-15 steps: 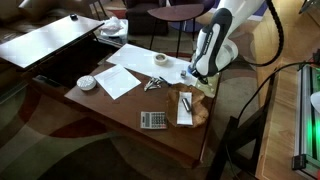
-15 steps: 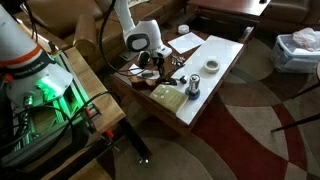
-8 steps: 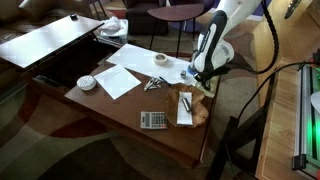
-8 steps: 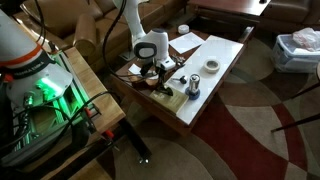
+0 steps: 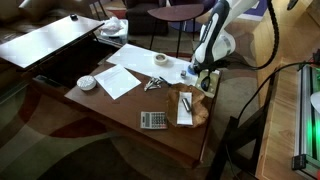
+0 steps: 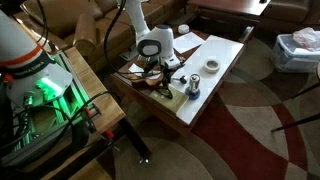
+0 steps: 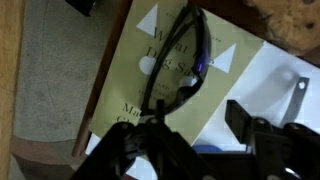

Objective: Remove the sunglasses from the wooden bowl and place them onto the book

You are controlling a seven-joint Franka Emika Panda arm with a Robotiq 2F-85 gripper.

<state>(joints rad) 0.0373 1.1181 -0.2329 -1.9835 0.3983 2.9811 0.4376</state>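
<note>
Where an exterior view is taken, the sunglasses [image 5: 185,102] are seen lying on the book [image 5: 185,118], with the gripper [image 5: 205,76] held above and beside the book. In the wrist view the claw is shown wide and empty over the book. Placement is judged done, and a clean upward retreat is called for.

floor: swirl-patterned rug [image 6: 262,128] | furniture: brown wooden table [image 5: 108,114] | light: even, indoor

The sunglasses [image 7: 200,55] lie on the book [image 7: 120,62], beside paper [image 7: 272,85].
</note>
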